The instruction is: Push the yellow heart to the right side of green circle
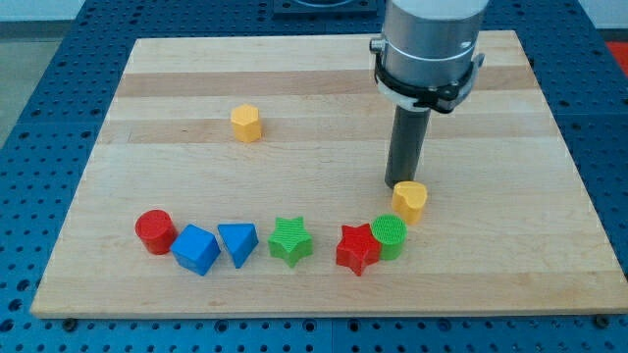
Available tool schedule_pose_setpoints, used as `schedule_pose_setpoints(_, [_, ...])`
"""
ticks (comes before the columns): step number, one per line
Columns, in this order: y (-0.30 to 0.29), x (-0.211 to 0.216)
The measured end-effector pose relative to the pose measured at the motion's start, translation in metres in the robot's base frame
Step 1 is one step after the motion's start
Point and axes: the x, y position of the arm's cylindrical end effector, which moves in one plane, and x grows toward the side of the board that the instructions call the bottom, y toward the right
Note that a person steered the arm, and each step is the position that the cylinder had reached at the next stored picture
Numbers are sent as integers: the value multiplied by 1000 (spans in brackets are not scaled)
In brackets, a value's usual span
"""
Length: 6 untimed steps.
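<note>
The yellow heart [410, 200] sits just above and slightly right of the green circle [390, 235], nearly touching it, with our tip [403, 184], a bare rod holding nothing, against its upper-left edge, so we judge a short push remains.

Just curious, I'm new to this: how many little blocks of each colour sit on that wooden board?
Yellow: 2, a hexagon block and a heart block
Red: 2, a cylinder and a star
Blue: 2, a cube and a triangle
Green: 2, a star and a circle
Total: 8
</note>
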Motion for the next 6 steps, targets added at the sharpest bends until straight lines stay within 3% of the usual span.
schedule_pose_setpoints(2, [16,40])
schedule_pose_setpoints(4, [17,43])
schedule_pose_setpoints(6, [-4,-32])
